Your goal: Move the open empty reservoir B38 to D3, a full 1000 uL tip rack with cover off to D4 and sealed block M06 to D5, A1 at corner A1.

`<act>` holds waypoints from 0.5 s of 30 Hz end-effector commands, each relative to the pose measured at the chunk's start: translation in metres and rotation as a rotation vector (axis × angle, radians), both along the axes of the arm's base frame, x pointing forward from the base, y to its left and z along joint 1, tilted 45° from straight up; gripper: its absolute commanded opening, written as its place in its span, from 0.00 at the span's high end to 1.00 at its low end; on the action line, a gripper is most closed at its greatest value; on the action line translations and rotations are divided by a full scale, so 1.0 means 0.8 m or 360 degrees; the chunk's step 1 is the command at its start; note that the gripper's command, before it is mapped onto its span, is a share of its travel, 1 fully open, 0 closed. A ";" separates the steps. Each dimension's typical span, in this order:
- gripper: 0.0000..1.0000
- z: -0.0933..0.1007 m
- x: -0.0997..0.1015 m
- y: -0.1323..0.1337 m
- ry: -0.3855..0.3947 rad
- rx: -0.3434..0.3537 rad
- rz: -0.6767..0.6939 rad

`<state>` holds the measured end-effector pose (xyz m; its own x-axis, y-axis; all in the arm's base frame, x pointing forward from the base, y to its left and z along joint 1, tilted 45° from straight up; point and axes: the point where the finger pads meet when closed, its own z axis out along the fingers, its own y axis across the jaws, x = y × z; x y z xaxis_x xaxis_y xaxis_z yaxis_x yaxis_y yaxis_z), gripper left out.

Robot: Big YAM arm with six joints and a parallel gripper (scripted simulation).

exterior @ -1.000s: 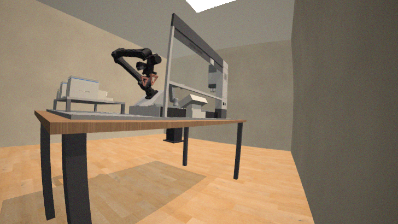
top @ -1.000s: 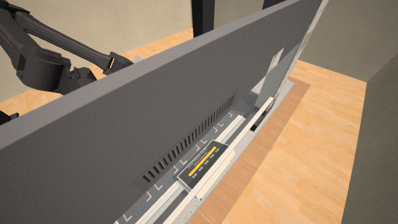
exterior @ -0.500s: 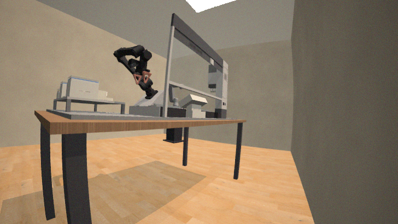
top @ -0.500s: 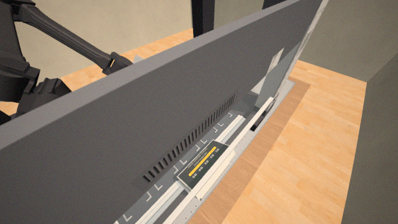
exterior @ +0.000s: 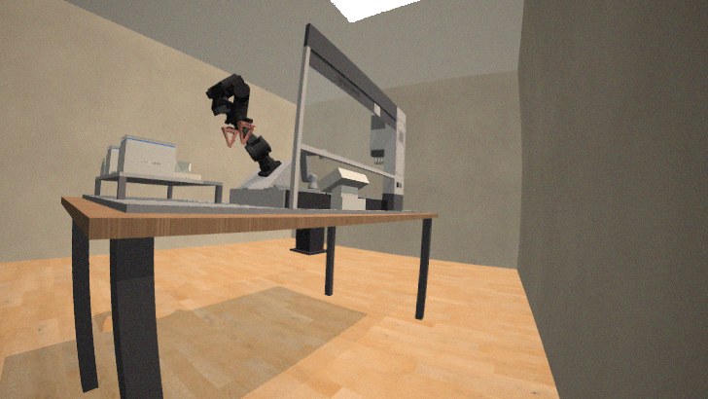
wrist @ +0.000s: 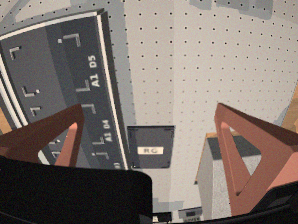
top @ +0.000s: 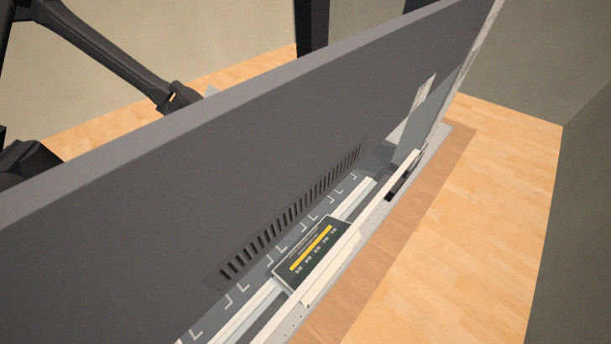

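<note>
My gripper (wrist: 149, 110) (exterior: 236, 145) is open and empty, high above the bench between the deck and the SHELF. Deck positions D5 (wrist: 59, 65) and D4 (wrist: 93, 122) show bare brackets in the wrist view; D3 is mostly hidden by the gripper. The SHELF (exterior: 202, 184) stands at the left in the exterior view. It bears a large white box with a blue line (exterior: 147, 156), a smaller similar box (exterior: 113, 160) behind it, and low pale items (exterior: 191, 175) on the right. Their labels are unreadable. The READY key's housing (wrist: 190, 213) is cut off at the wrist view's bottom.
The regrip nest RG (wrist: 150, 137) holds nothing. A grey block (wrist: 214, 185) stands right of it, behind the right finger. The enclosure's tall front frame (exterior: 299, 128) (top: 192, 141) rises beside the arm and hides much of the deck in the top view. A dark deck sign (top: 314, 252) lies by the rail.
</note>
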<state>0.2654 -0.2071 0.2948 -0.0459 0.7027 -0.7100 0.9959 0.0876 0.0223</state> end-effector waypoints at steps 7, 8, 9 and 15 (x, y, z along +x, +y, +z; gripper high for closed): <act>0.00 0.063 0.012 -0.029 -0.0070 -0.0061 0.0043; 0.00 0.061 0.015 -0.021 -0.0061 -0.0056 0.0074; 0.00 0.038 -0.007 -0.028 -0.0011 -0.0034 0.0032; 0.00 0.037 -0.031 -0.031 -0.0011 -0.0037 0.0032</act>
